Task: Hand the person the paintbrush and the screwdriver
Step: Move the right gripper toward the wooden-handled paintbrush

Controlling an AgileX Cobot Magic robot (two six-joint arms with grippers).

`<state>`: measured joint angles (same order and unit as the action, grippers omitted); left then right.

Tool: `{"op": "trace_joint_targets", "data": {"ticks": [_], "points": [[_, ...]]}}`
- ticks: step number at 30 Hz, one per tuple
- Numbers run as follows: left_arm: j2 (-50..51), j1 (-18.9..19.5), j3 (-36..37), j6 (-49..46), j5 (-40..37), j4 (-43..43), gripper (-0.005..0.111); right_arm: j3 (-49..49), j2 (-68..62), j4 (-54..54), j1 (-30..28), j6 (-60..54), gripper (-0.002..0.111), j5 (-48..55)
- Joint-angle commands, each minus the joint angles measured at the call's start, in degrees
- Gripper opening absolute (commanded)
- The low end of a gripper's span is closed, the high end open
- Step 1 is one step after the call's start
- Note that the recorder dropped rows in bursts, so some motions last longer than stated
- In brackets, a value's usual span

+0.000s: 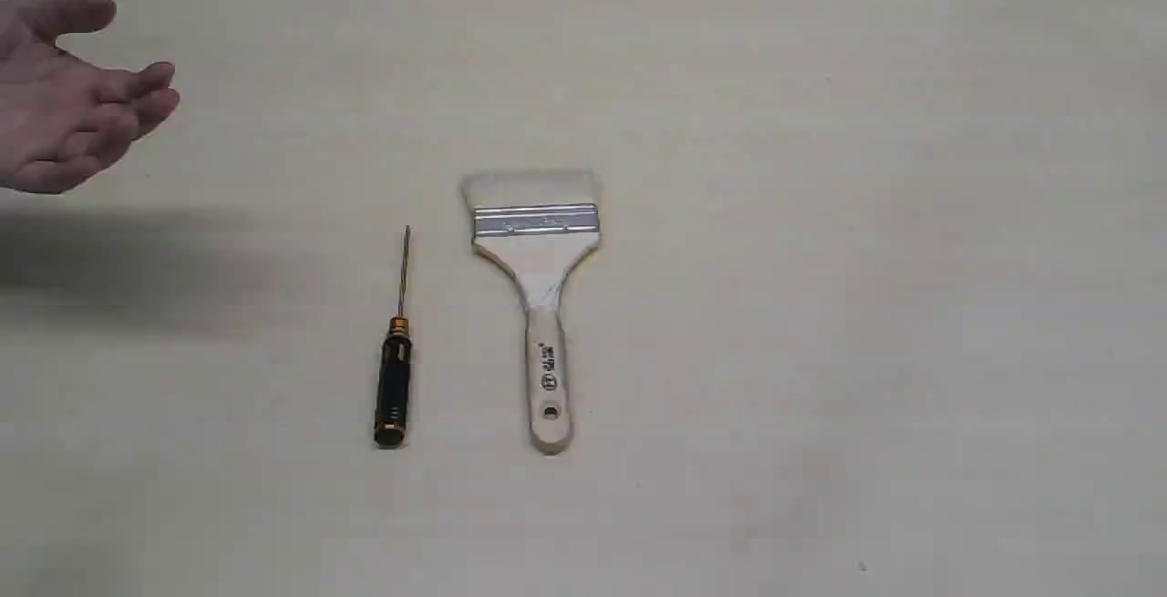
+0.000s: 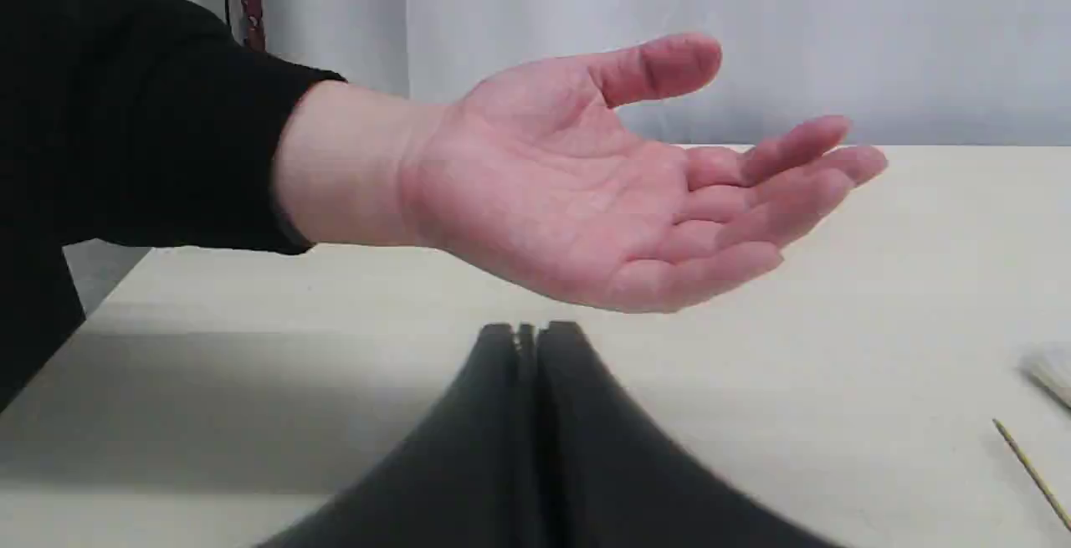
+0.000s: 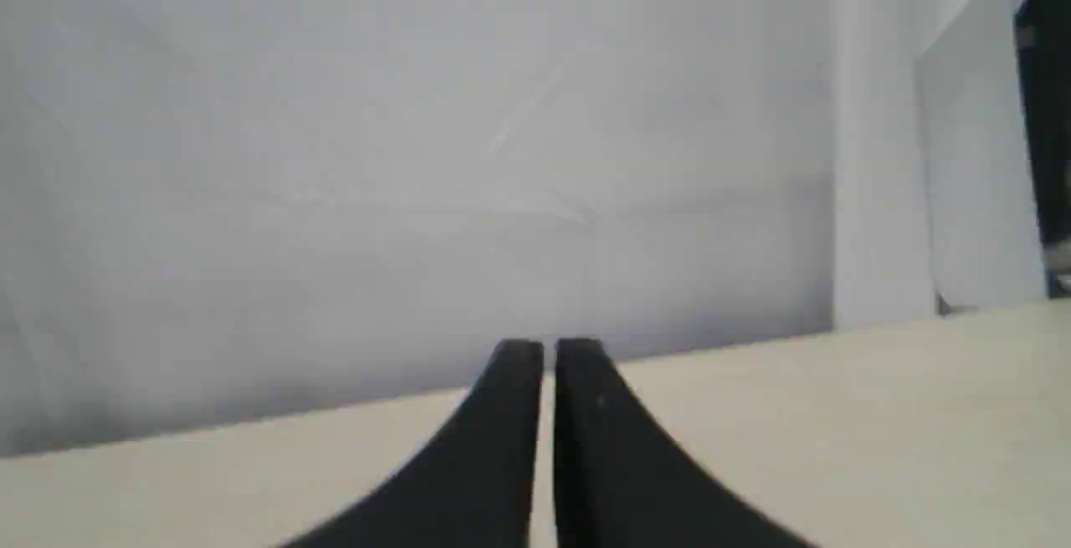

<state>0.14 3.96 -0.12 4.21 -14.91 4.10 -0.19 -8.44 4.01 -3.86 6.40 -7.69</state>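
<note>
Open palm waits at the bench's far-left corner

The person's hand hovers palm-up; left gripper and right gripper both closed, empty.

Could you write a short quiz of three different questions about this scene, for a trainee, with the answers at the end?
1. True or false: the black-handled screwdriver with the gold collar lies between the open bare hand and the wide wooden-handled paintbrush with pale bristles.
2. Which way do both tool handles point in the exterior view? A) toward the near edge of the pale table B) toward the far edge C) toward each other
3. Fill in: the left claw is ____ and holds nothing.

Key: 1 true; 2 A; 3 shut. The right claw is shut and empty too.
</note>
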Motion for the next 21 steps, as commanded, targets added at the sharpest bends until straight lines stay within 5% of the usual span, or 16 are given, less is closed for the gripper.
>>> {"op": "trace_joint_targets", "data": {"ticks": [1,7,15,21], "points": [[-0.1,-0.3,0.1,0.1,0.5,-0.3,0.0,0.2,0.3,-1.9,3.6,3.4,0.004,-7.6],[-0.1,-0.3,0.1,0.1,0.7,0.0,0.0,-0.8,-0.9,-9.1,14.5,6.5,0.007,-10.0],[-0.1,-0.3,0.1,0.1,0.7,0.0,0.0,-16.3,-14.1,-11.5,26.6,6.3,0.039,-2.9],[-0.1,-0.3,0.1,0.1,0.7,0.0,0.0,-32.9,-30.3,-13.8,34.6,6.3,0.04,13.7]]}}
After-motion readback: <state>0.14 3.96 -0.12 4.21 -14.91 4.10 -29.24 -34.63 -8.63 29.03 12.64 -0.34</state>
